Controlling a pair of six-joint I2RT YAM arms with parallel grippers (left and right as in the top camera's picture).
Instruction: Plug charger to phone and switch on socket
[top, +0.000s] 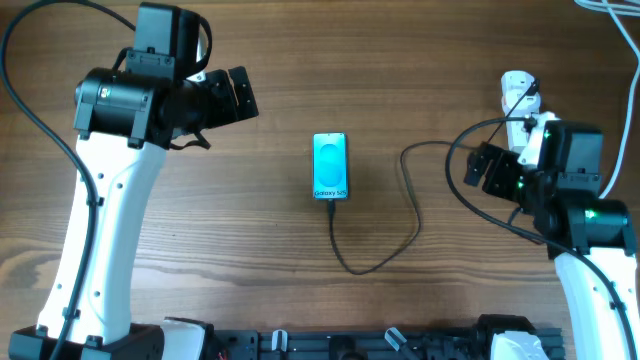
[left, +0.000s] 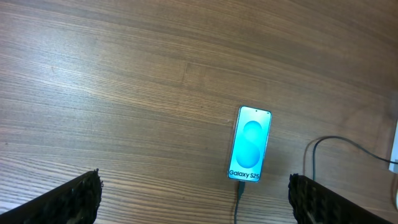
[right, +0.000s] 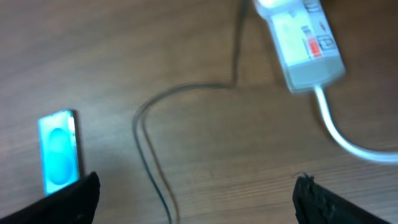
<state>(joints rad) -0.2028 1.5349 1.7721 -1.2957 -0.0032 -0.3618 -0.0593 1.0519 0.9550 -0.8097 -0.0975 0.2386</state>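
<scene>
Both my hands are wide open, nothing in either. My L hand hangs over the desk, far-left of centre, fingers pointing toward the middle. It's well apart from the phone. In the L wrist view the two fingers sit at the bottom corners with bare wood between them, and the phone is ahead and a bit to the right.

The phone lies flat near the middle of the desk, cyan screen up and lit, small text at its near end.

The charger meets the phone at that near short edge. From there it loops toward me, swings right, then climbs to the socket. Looks plugged in, but I can't tell if the tip is fully seated.

My R hand is at the right side, just near of the socket, not touching it. The R wrist view is blurred. It shows the socket at the top with a red mark. Its thick white cord runs off right. I can't tell the switch position.
</scene>
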